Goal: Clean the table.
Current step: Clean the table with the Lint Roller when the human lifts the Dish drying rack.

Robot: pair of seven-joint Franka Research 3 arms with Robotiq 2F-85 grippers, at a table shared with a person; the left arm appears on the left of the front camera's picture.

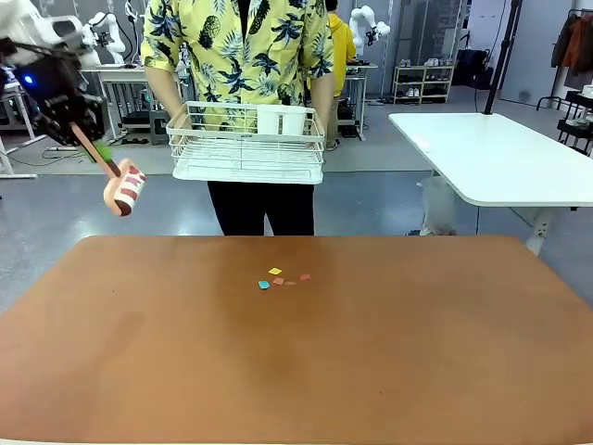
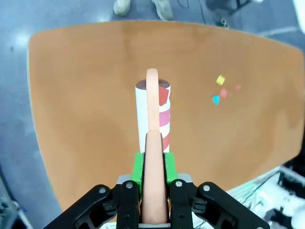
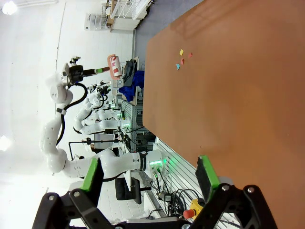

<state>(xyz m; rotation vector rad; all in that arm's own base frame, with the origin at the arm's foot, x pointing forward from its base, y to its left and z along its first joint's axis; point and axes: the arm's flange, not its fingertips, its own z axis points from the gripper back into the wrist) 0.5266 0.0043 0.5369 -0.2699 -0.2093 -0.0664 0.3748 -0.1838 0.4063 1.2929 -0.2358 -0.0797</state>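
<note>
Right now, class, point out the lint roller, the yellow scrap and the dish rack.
lint roller (image 1: 127, 191), front view, its striped roll.
yellow scrap (image 1: 275, 272), front view, its middle.
dish rack (image 1: 246, 156), front view, front wire wall.

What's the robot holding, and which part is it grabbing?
The left gripper is shut on the lint roller, pinching its peach handle, not the roll. The right gripper is open and holds nothing.

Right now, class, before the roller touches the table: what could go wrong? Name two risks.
1. The left jaws hold the roller by its handle, far from the head, so pressing down may twist it loose.
2. The paper scraps are small; a fast sweep across the table may scatter them.
</note>
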